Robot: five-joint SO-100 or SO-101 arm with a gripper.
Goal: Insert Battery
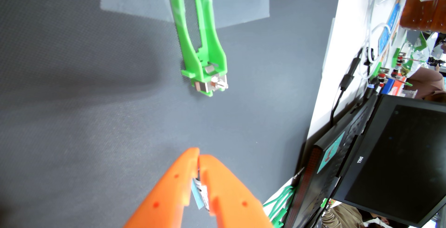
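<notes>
Orange pincer (199,156) at the bottom of the wrist view, tips pressed together, holding nothing, hovering over a small battery (202,193) on the dark grey counter (72,121), well apart from the green holder (205,68) with metal contacts above.

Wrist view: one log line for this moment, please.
gripper: shut, empty | green holder: ahead, apart | battery: not inserted
</notes>
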